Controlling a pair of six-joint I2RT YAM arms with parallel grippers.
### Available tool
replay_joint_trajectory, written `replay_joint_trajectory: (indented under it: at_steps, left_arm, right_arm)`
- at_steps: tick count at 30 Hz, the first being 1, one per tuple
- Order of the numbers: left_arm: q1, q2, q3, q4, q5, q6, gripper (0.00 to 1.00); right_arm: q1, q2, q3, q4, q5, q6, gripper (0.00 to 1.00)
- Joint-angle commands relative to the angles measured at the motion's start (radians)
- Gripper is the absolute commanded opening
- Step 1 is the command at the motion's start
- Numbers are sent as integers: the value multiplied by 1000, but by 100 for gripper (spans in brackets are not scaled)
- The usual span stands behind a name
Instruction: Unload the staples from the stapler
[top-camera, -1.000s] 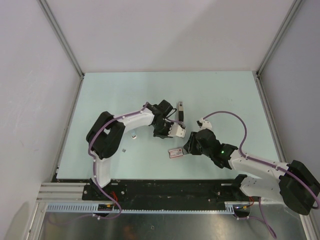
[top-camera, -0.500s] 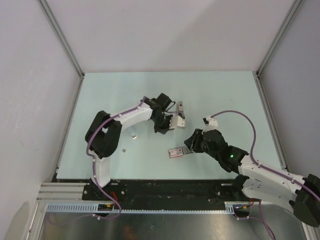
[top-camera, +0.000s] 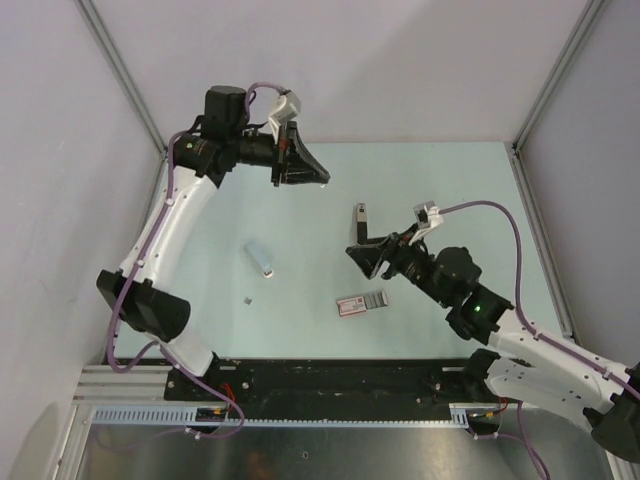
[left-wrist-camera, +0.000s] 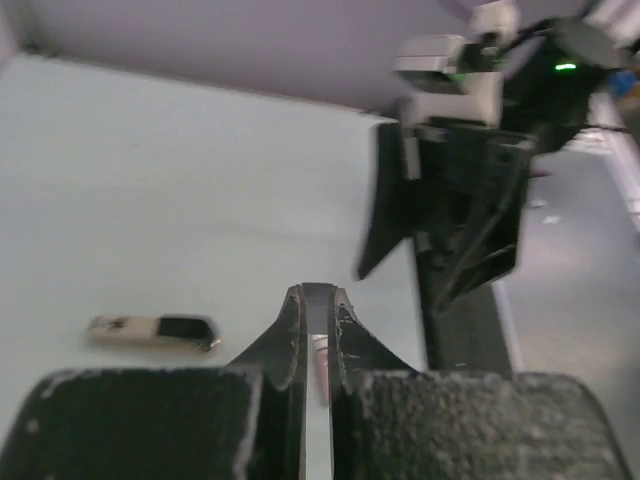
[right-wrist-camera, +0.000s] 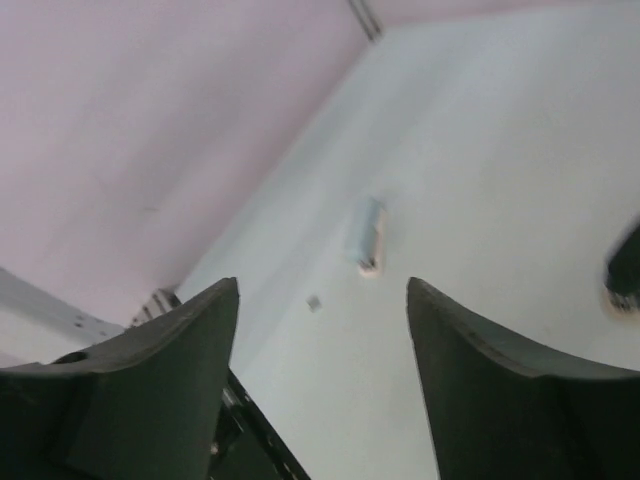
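Slim black stapler (top-camera: 360, 222) lying on pale desk (top-camera: 450, 180), right claw (top-camera: 366, 256) raised well above it with fingers spread wide, left claw (top-camera: 315, 175) aloft, well apart, pinched closed.

My left pincer (left-wrist-camera: 318, 296) and right pincer (right-wrist-camera: 322, 288) are matt black, carried on white arms (top-camera: 175, 220) with black joints and purple cables (top-camera: 490, 215). The worktop (top-camera: 220, 200) is a plain pale mint green, between lilac-grey walls (top-camera: 350, 70). Near the frame's middle the stapler (top-camera: 360, 222) is black with a silver-white end. Just below it the flat box (top-camera: 362, 303) wears a red-and-white label, and to the left lie a pale blue-white piece (top-camera: 260, 259) and a tiny grey speck (top-camera: 247, 298).
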Motion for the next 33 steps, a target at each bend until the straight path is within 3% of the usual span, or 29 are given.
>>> replay_joint_trajectory:
  at_steps: [1, 7, 18, 33]
  left_arm:
    - [-10, -20, 29, -34, 318, -220, 1]
    - [-34, -54, 36, -33, 381, -267, 1]
    - [-55, -109, -35, -32, 391, -260, 2]
    - [-55, -122, -73, -31, 373, -241, 2]
  right_arm:
    - [-9, 7, 54, 300, -130, -61, 79]
    - [-11, 100, 174, 390, -223, -57, 81]
    - [16, 201, 240, 450, -194, -89, 76]
    - [22, 262, 260, 508, -178, -63, 53]
